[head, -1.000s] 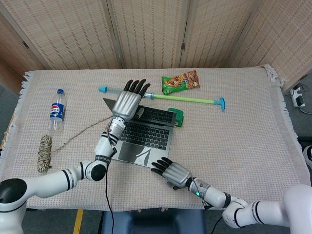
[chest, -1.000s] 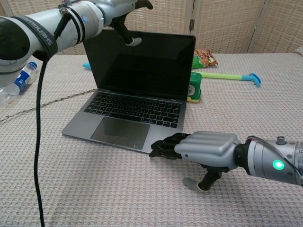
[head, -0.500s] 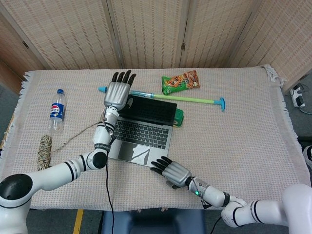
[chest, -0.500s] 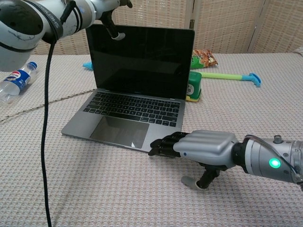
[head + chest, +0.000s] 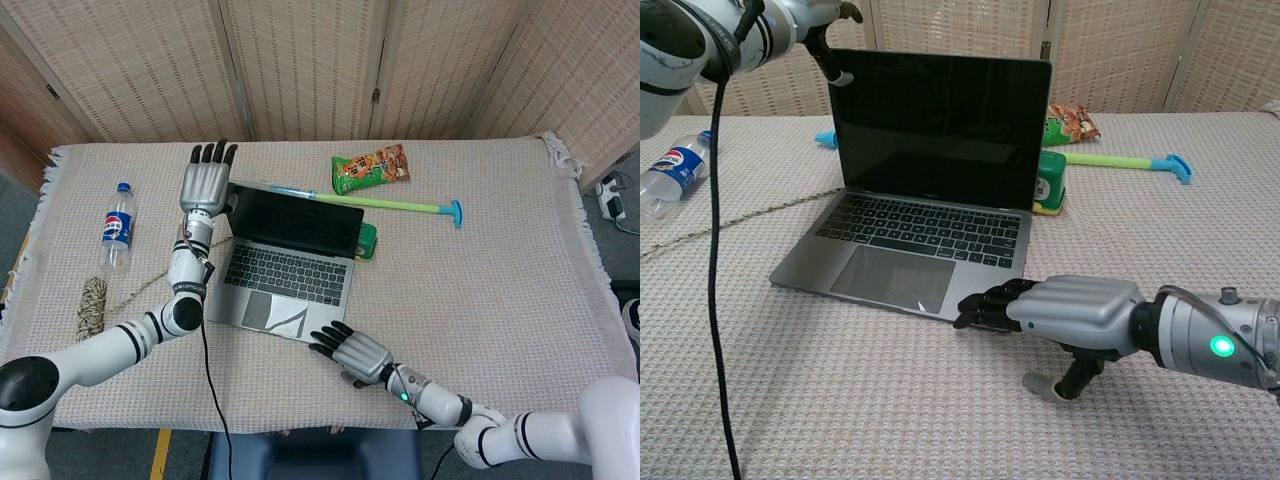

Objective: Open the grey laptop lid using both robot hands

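The grey laptop (image 5: 290,262) stands open in the middle of the cloth, its dark screen (image 5: 940,125) upright and facing me. My left hand (image 5: 203,182) is beside the lid's upper left corner, fingers stretched out and holding nothing. In the chest view only part of it shows, its thumb (image 5: 839,72) just off the lid's edge. My right hand (image 5: 1072,308) lies flat on the cloth, palm down. Its fingertips (image 5: 978,308) touch the front right corner of the laptop base.
A Pepsi bottle (image 5: 117,229) and a ball of twine (image 5: 92,312) lie at the left, with string running towards the laptop. Behind the laptop are a green box (image 5: 1052,181), a snack bag (image 5: 371,166) and a green and blue stick (image 5: 400,205).
My left hand has moved left off the top of the lid to its upper left corner. The lid has ended more upright. The right hand has stayed put.
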Robot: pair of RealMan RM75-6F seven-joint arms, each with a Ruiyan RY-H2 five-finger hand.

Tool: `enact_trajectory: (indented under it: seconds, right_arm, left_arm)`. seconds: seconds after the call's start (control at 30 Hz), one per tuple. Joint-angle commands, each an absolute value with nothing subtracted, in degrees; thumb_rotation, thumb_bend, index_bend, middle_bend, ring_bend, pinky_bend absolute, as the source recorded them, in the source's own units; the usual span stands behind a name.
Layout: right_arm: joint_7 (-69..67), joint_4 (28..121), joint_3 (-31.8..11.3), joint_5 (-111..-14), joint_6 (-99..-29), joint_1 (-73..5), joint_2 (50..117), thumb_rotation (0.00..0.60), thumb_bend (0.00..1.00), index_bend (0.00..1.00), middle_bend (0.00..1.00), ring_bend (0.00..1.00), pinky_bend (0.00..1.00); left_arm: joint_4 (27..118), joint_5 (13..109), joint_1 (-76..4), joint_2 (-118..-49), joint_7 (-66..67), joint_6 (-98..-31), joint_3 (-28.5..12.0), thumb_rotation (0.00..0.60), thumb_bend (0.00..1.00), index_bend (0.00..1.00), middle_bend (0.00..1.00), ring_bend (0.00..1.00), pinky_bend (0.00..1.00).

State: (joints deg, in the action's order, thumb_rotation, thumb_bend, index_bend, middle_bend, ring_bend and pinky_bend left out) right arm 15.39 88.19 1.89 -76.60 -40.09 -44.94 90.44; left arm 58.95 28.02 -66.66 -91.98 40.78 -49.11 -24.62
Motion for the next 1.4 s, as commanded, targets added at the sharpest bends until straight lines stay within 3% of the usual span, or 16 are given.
enact_trajectory:
  seconds: [0.03, 0.2, 0.5, 0.73, 1.03, 1.4]
  right_arm:
    - [14.7, 89.1, 1.9, -77.5, -41.1, -44.6, 89.7, 0.6, 0.55, 0.0, 0.0, 0.05, 0.0]
    - [13.3, 91.1, 2.1, -79.7, -43.6, -43.7, 87.8, 0.6, 0.55, 0.0, 0.0, 0.03, 0.0]
    - [11.1, 96.0, 2.9, -83.5, -49.7, -40.8, 82.1, 0.6, 0.55, 0.0, 0.0, 0.03, 0.0]
    - [12.1, 101.1, 4.8, -85.1, -56.2, -36.4, 74.1, 0.6, 0.55, 0.0, 0.0, 0.03, 0.0]
    - [11.9, 103.7, 8.1, -86.9, -71.4, -25.3, 62.7, 0.6, 0.55, 0.0, 0.0, 0.07, 0.0]
    - [6.2, 99.7, 7.1, -86.7, -88.6, -12.4, 59.4, 0.6, 0.55, 0.0, 0.0, 0.05, 0.0]
  left_arm:
    - [62.4, 32.9, -64.2, -89.6, 36.1, -49.3, -23.6, 0.6, 0.4, 0.0, 0.0, 0.0, 0.0]
    - [69.3, 43.7, -59.4, -84.8, 30.6, -52.3, -19.7, 0.6, 0.4, 0.0, 0.0, 0.0, 0.0]
    - [80.7, 49.2, -51.1, -76.6, 24.4, -56.5, -15.8, 0.6, 0.41, 0.0, 0.0, 0.0, 0.0]
    - [83.9, 55.4, -43.6, -73.5, 17.5, -62.0, -12.3, 0.6, 0.41, 0.0, 0.0, 0.0, 0.0]
    - [86.3, 65.3, -31.8, -71.4, 11.9, -74.3, -5.8, 0.6, 0.41, 0.0, 0.02, 0.0, 0.0]
    - [91.8, 70.5, -18.3, -67.1, 10.3, -86.8, 0.0, 0.6, 0.41, 0.02, 0.02, 0.0, 0.0]
